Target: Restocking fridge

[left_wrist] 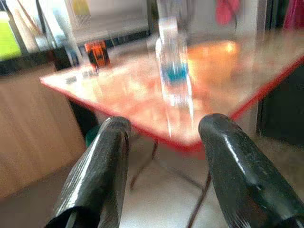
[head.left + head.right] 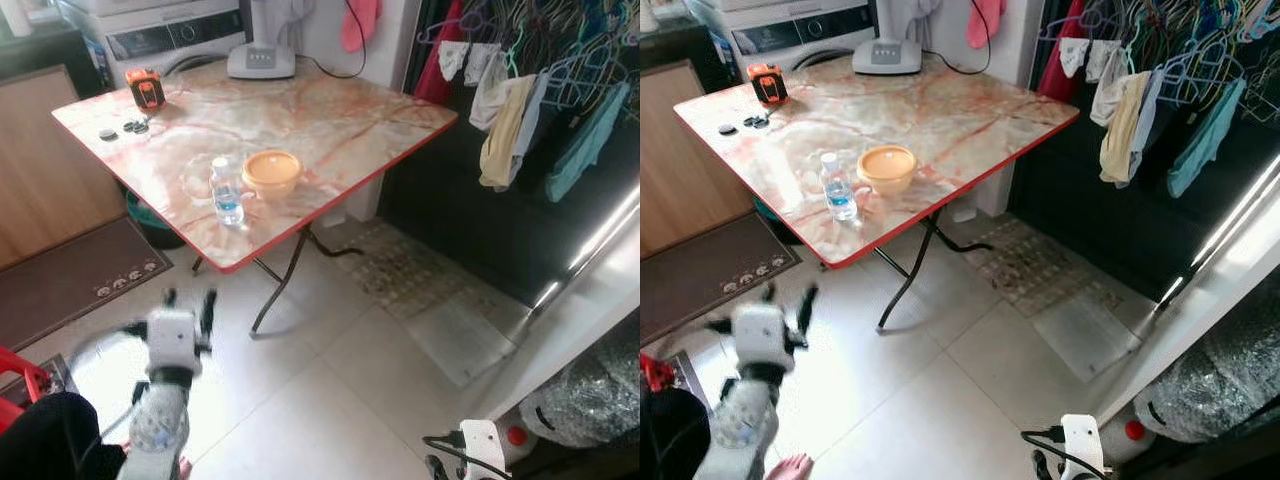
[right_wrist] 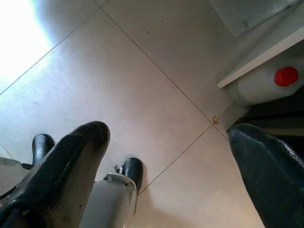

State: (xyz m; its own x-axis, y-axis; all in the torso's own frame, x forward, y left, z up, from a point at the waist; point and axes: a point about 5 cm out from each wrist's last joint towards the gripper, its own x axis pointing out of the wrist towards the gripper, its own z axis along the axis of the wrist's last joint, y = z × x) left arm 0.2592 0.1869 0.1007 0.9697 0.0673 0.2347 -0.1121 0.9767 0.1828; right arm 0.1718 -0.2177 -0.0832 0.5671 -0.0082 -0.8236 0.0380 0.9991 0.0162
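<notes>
Where one table [image 2: 330, 130] stands — one bottle [image 2: 226, 192], one bowl [image 2: 271, 171]

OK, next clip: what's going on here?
The robot stands on the tiled floor before a folding table that holds a water bottle and an orange bowl. Its left hand is raised, open, aimed at the bottle but well short of it. The right hand hangs open over the floor. Nothing is held.

Clothes [image 2: 520, 110] on hangers; doormat [image 2: 70, 280]
</notes>
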